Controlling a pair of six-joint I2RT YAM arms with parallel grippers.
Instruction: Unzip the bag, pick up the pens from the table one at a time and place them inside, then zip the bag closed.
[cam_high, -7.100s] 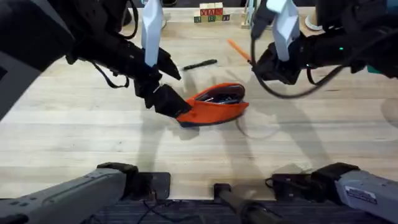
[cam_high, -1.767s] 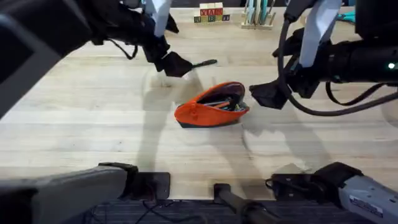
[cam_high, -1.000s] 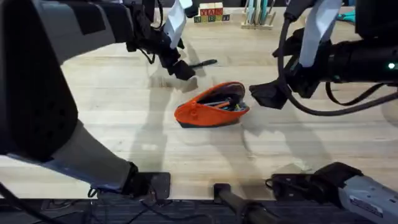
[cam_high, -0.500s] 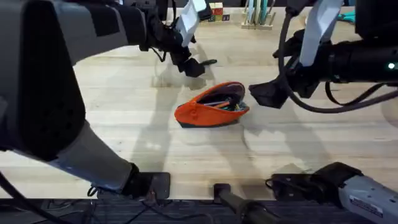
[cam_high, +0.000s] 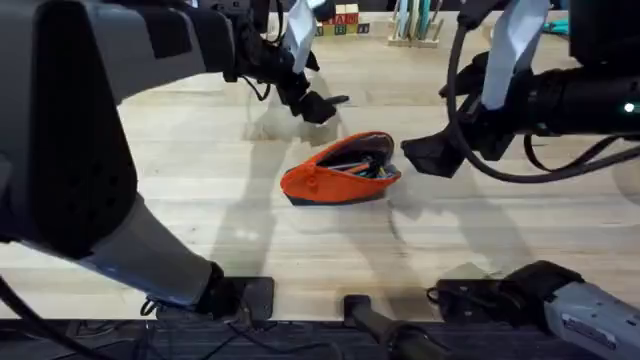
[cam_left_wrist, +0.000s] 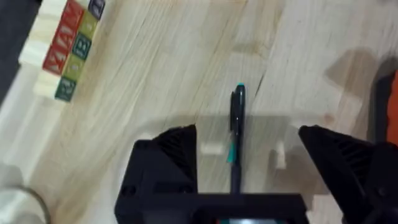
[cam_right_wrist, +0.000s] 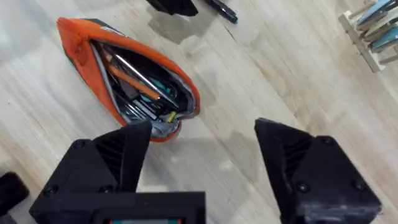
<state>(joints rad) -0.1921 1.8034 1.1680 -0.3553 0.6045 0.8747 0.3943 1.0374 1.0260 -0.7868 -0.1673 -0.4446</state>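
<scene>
Sitting unzipped mid-table, the bag (cam_high: 342, 171) is gaping toward us, and we are seeing an orange pen (cam_right_wrist: 138, 79) with other pens inside. We are noticing the black pen (cam_left_wrist: 236, 134) lying on the table (cam_high: 150, 190) just beyond the bag, between the spread fingers of the left gripper (cam_left_wrist: 249, 155), which is hovering over it without touching. We are finding the right gripper (cam_right_wrist: 202, 165) wide open beside the bag's far end. Lettered blocks (cam_left_wrist: 67, 53) are standing near the back edge. The pen's lower end is disappearing behind the gripper body.
</scene>
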